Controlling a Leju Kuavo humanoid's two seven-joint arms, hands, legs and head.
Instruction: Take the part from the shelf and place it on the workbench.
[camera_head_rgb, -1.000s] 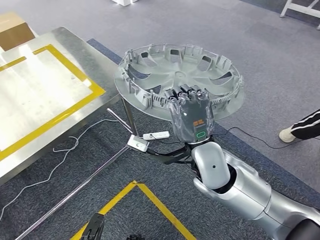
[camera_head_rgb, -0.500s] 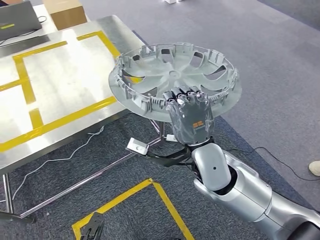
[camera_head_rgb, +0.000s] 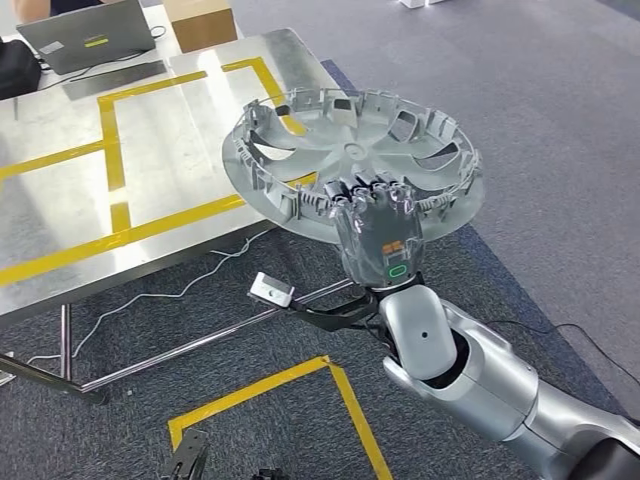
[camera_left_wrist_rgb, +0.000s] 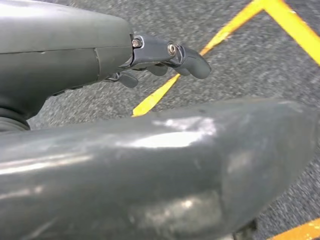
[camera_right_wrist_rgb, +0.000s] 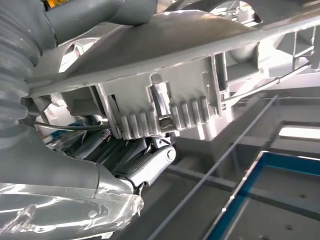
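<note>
The part is a grey plastic wheel cover (camera_head_rgb: 355, 160), held roughly level with its ribbed inner side up. My right hand (camera_head_rgb: 375, 228) grips its near rim from below, fingers (camera_head_rgb: 362, 190) hooked over the edge. In the right wrist view the cover's rim clips (camera_right_wrist_rgb: 170, 100) sit just above the fingers (camera_right_wrist_rgb: 151, 165). The cover's left edge overlaps the near corner of the steel workbench (camera_head_rgb: 151, 150), which is marked with yellow tape. My left hand (camera_left_wrist_rgb: 113, 55) hangs over the carpet with fingers (camera_left_wrist_rgb: 181, 55) stretched out, holding nothing.
A laptop (camera_head_rgb: 83, 35) and a cardboard box (camera_head_rgb: 200, 22) stand at the bench's far side. Under the bench run steel leg bars (camera_head_rgb: 189, 345), a white cable (camera_head_rgb: 151, 300) and a small white device (camera_head_rgb: 272, 290). Yellow tape (camera_head_rgb: 332, 380) marks the grey carpet.
The whole picture has shifted: the camera has turned toward the workbench, which now reaches the middle. My right hand still holds the wheel cover, whose edge now overlaps the bench corner.
</note>
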